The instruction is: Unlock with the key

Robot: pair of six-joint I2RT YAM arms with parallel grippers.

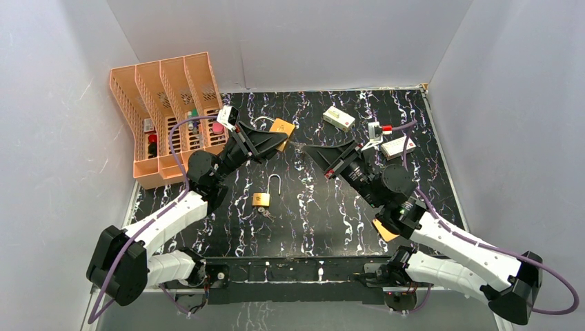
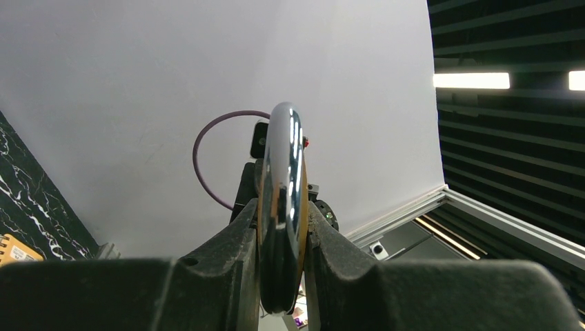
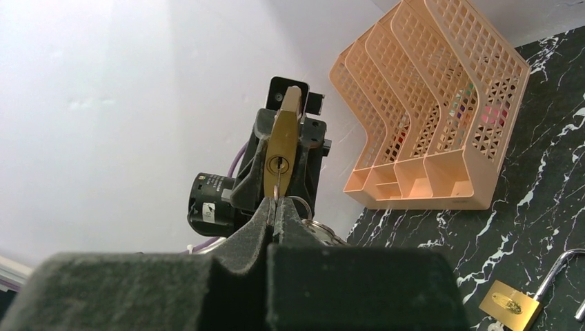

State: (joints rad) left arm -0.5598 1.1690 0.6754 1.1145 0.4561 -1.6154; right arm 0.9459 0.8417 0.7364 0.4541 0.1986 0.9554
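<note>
My left gripper [image 1: 284, 143] is shut on a brass padlock [image 3: 279, 148], held in the air. In the left wrist view its chrome shackle [image 2: 283, 179] stands edge-on between the black fingers [image 2: 234, 248]. The padlock's keyhole [image 3: 277, 164] faces my right gripper [image 3: 276, 207], which is shut on the small silver key [image 3: 276, 187]. The key's blade points straight up at the keyhole and reaches it; how deep it sits I cannot tell. Its ring and spare keys [image 3: 314, 222] hang beside the right fingers. In the top view the two grippers meet tip to tip over the middle of the mat.
An open brass padlock [image 1: 261, 199] with raised shackle lies on the black marbled mat [image 1: 324, 207], keys beside it. An orange file rack [image 1: 169, 117] stands back left. White boxes [image 1: 339, 118] [image 1: 397, 147] lie back right.
</note>
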